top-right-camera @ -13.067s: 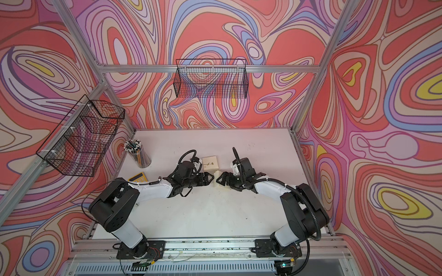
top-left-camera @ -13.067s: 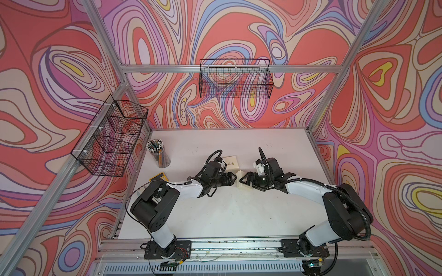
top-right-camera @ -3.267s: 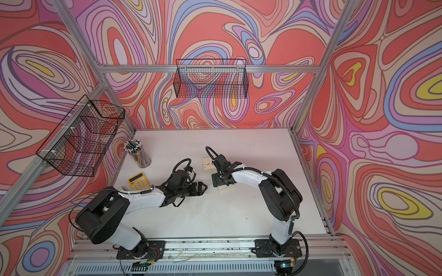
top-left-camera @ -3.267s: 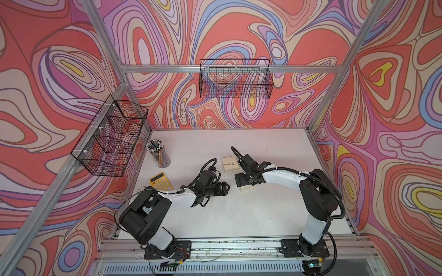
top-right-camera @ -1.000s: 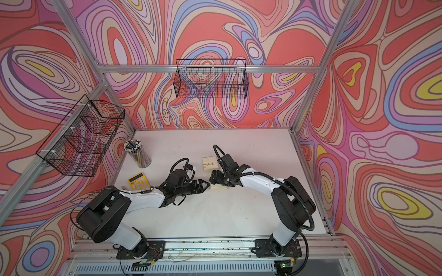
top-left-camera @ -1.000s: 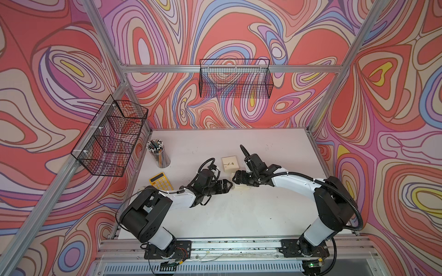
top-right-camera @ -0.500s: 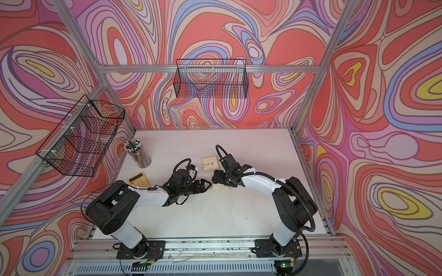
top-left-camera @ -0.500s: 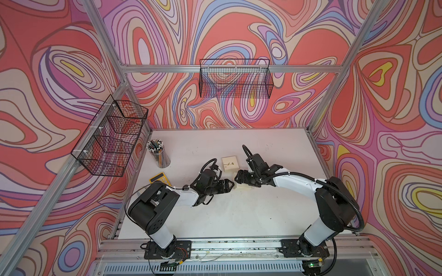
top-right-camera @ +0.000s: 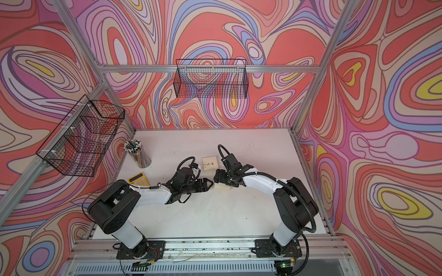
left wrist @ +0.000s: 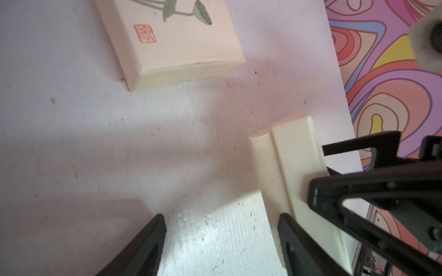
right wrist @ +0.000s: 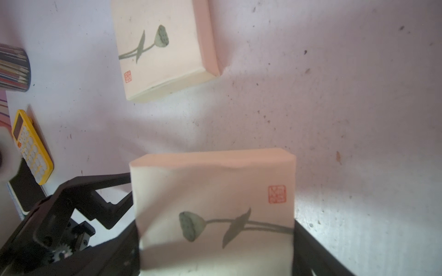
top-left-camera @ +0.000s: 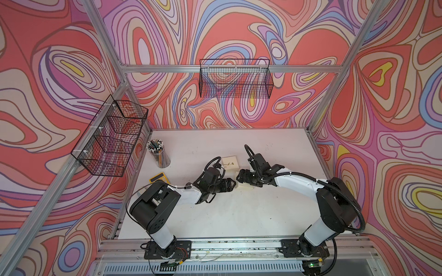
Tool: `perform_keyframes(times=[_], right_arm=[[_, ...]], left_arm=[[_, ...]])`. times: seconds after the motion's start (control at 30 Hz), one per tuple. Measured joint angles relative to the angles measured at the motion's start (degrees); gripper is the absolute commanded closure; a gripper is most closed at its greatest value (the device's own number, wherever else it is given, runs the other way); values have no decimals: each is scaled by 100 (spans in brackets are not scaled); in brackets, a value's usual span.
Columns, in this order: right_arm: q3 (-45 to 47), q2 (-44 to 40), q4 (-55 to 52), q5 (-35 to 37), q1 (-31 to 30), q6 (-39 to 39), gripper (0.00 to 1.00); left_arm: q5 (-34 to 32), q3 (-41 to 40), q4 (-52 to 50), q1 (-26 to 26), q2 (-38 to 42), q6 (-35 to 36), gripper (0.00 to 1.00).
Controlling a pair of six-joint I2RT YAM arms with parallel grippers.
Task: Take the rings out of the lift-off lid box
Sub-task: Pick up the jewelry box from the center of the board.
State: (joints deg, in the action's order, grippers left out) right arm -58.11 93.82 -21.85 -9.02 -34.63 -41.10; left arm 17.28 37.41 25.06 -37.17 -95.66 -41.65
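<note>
Right pincer (top-left-camera: 241,178) clamped on the cream box (right wrist: 215,198), one jaw on each of two opposite sides. Box at centre of both top views, tipped up on edge, with its printed face toward the right wrist camera. Lower edge possibly resting on the table (top-left-camera: 239,215); too blurred to be sure. Lid on, so rings hidden in every view.

Left pincer (left wrist: 221,217) open, nothing between the jaws, tips pointing at the box from frame left in both top views. One ribbed black fingertip (left wrist: 283,221) just beside the box's lower corner; contact not clear.

Box: matte cream card, square and shallow. Side wall in the left wrist view shows a stepped seam where lid overlaps base. Lid printed with a grey-green lotus pod on a thin stem, a dark leaf and a small red square seal. Slight dent along the lid's upper edge.

Second cream box (top-left-camera: 230,163) flat on the table, just above the pincers in frame, same print, apart from both. Table white, matte, speckled with dark flecks.

Clear cup of pencils (top-left-camera: 159,155) and yellow calculator (top-left-camera: 159,178) at frame left.
</note>
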Motion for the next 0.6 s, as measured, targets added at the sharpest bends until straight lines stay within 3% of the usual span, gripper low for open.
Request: perform_keyframes(times=[0.6], right_arm=[[109, -9, 0, -46, 66, -212, 28]], left_arm=[[-219, 199, -149, -153, -205, 105, 25]])
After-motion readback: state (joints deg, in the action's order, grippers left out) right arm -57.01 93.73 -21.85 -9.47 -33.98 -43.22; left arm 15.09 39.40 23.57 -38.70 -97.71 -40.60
